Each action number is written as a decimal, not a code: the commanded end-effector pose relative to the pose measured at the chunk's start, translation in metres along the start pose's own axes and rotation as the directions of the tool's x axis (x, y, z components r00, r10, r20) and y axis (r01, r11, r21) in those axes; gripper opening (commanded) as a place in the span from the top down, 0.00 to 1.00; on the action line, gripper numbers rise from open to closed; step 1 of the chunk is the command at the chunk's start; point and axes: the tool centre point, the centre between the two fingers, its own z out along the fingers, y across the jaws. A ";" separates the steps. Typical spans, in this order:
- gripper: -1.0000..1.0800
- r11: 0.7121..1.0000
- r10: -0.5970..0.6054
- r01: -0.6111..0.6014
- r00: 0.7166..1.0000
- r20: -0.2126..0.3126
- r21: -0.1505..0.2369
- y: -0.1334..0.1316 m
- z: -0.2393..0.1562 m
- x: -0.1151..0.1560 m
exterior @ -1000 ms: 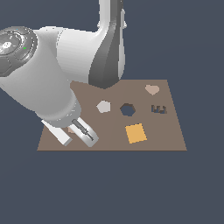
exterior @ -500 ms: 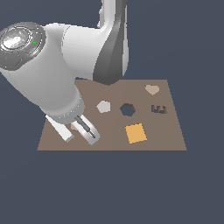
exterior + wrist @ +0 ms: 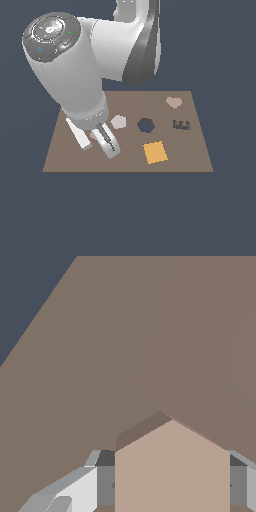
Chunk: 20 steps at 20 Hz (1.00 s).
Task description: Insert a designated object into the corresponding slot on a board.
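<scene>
— Tan-pink hexagon [image 3: 172,468]: where?
— Between the two fingers [image 3: 75,491] of the gripper [image 3: 100,142], pressed on both flanks in the wrist view; clamped, then. In the exterior view barely seen, only a sliver [image 3: 94,135] under the wrist, over the board's [image 3: 65,160] left part in that view.
— Lifted or resting?
— Could not tell; a dark shadow cast just behind it on the brown surface, nothing more.
— And the slot?
— Dark hexagonal hole [image 3: 145,125], near the middle of the board, well apart from the gripper, toward the exterior view's right.
— Around it?
— Pale grey-white pentagon [image 3: 118,121] just beside the hole, between hole and gripper. E-shaped cutout [image 3: 181,124] on the hole's other side. Tan heart [image 3: 173,102] at the far corner. Orange square tile [image 3: 155,152] nearer the front edge.
— The surface itself?
— Plain, matte, brown, flat.
— The room?
— Uniform dark blue-grey void [image 3: 225,220] all round the board; no walls, no floor seam seen.
</scene>
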 end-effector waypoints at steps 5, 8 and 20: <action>1.00 0.985 0.174 -0.174 0.985 0.000 0.001 -0.001 -0.002 -0.036; 1.00 0.964 0.265 -0.265 0.964 0.000 0.001 -0.004 -0.003 -0.055; 1.00 0.834 0.552 -0.552 0.834 0.001 0.001 -0.030 -0.006 -0.116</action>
